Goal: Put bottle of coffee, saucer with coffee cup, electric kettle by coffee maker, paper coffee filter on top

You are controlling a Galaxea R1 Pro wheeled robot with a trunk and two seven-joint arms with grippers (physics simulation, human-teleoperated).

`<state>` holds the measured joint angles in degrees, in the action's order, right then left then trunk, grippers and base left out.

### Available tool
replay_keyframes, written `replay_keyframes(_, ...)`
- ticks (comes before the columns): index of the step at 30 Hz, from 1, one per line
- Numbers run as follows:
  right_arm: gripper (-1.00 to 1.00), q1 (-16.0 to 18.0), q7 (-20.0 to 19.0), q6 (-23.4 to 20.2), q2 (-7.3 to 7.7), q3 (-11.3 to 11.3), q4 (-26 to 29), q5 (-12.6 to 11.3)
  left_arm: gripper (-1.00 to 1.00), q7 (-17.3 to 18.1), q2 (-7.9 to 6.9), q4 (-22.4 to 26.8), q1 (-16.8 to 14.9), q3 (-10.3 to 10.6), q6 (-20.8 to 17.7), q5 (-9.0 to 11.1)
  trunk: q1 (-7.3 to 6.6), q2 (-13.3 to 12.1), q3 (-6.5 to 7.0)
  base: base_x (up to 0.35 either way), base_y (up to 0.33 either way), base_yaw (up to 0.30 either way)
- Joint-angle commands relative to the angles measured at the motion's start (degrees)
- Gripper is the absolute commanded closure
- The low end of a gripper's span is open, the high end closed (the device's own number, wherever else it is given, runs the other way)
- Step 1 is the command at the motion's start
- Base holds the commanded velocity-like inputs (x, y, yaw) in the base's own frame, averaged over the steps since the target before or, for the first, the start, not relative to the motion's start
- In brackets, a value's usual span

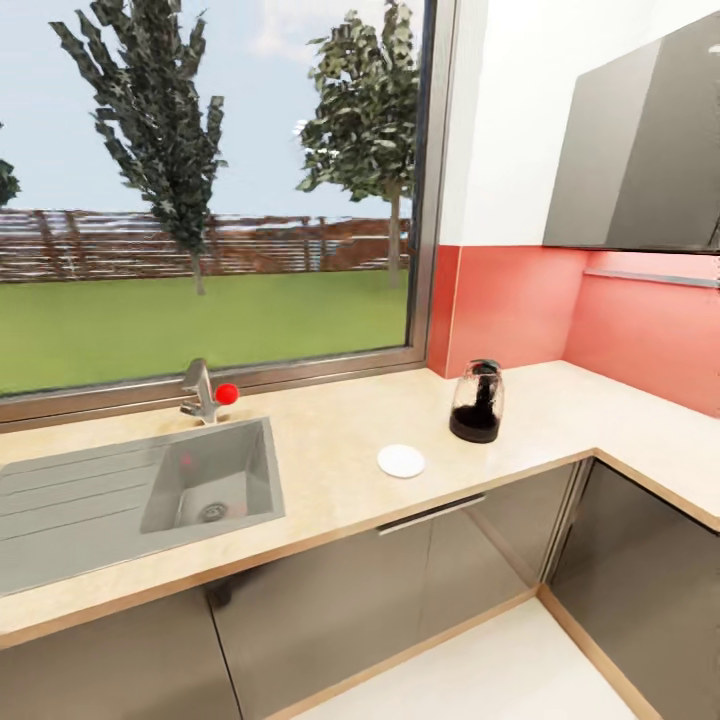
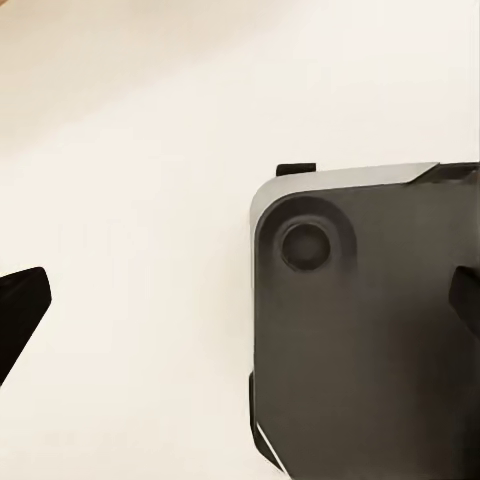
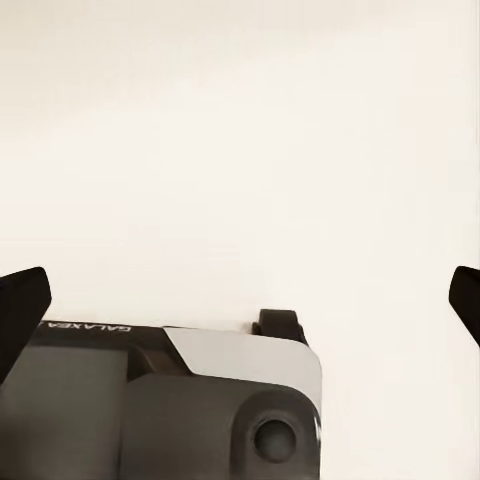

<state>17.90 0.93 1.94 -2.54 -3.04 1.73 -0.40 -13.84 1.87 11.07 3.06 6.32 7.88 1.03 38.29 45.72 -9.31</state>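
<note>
Looking over the kitchen from the head camera, I've got the countertop [image 1: 340,470] across the middle of the frame, with the sink [image 1: 205,490] at left centre and the faucet [image 1: 200,392] behind it under the big window [image 1: 210,190]. At right centre stands a dark glass-bodied appliance [image 1: 476,402], upright, black base and lid; I take it for the coffee maker but can't rule out the kettle at this size. Just lower left of it, apart and not touching, lies a small white disc [image 1: 401,461], flat on the counter, likely the saucer or maybe the paper filter, can't tell which. In the left wrist view the left gripper [image 2: 240,310] has its fingertips [image 2: 20,305] at the frame's opposite edges, so spread wide and empty, over pale floor and the robot's own dark base [image 2: 370,330]. Same for the right gripper [image 3: 240,305]: tips [image 3: 20,305] far apart, nothing between them, base [image 3: 160,400] at the bottom of the frame. Both arms point down, well away from the counter. Counter items sit ahead, right of frame centre, so I judge the right arm nearer once I close in. Upright appliance needs a side grasp; the flat disc an edge pinch from above.
</note>
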Motion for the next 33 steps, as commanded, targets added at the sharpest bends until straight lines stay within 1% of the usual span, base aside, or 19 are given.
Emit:
replay_keyframes(1,-1.00,0.04,0.11,0.17,-0.01,-0.30,-0.06,-0.04,-1.00,-0.42,0.01,0.09,0.02,0.46,0.03,0.11,0.01,0.06,-0.07,0.005,-0.270,0.000)
replay_keyframes(7,-1.00,0.03,0.12,0.17,-0.08,-0.38,-0.07,-0.11,-1.00,-0.47,0.03,0.00,0.02,0.45,-0.04,0.11,0.01,0.06,-0.07,-0.037,-0.264,0.020)
replay_keyframes(15,-1.00,0.03,0.12,0.17,-0.09,-0.38,-0.07,-0.06,-1.00,-0.49,0.07,0.26,0.02,0.54,-0.04,0.11,0.01,0.06,-0.07,-0.222,-0.209,0.240)
replay_keyframes(23,-1.00,0.03,0.12,0.17,-0.10,-0.38,-0.07,-0.09,-1.00,-0.49,0.07,0.56,0.02,0.69,0.01,0.11,0.01,0.06,-0.07,-0.053,-0.043,0.273)
replay_keyframes(26,-1.00,0.03,0.12,0.17,-0.10,-0.38,-0.07,-0.08,-1.00,-0.45,0.29,1.04,-0.06,0.82,0.03,0.06,0.01,0.06,-0.07,-0.004,-0.003,0.270)
replay_keyframes(28,-1.00,0.04,0.12,0.17,-0.10,-0.37,-0.07,-0.11,-1.00,-0.42,0.55,2.11,-0.13,0.87,0.03,0.04,0.01,0.06,-0.07,-0.001,-0.001,0.178)
replay_keyframes(30,-1.00,0.03,0.12,0.17,0.12,-0.29,-0.06,-0.08,-1.00,-0.38,0.73,4.81,-0.23,0.97,-0.04,-0.13,0.01,0.06,-0.07,0.000,0.000,0.083)
replay_keyframes(31,-1.00,0.03,0.12,0.17,0.54,-0.22,-0.06,-0.03,-1.00,-0.41,0.86,8.34,-0.37,1.12,-0.34,-0.34,0.01,0.06,-0.07,0.000,0.000,0.027)
replay_keyframes(32,-1.00,0.03,0.12,0.17,1.10,-0.19,-0.06,0.00,-1.00,-0.44,0.87,10.68,-0.46,1.16,-0.57,-0.43,0.01,0.06,-0.07,0.000,0.000,0.017)
replay_keyframes(33,-1.00,0.03,0.15,0.20,2.06,-0.14,-0.01,-0.02,-1.00,-0.46,0.79,13.38,-0.65,1.21,-0.75,-0.49,0.01,0.06,-0.07,0.000,0.000,0.011)
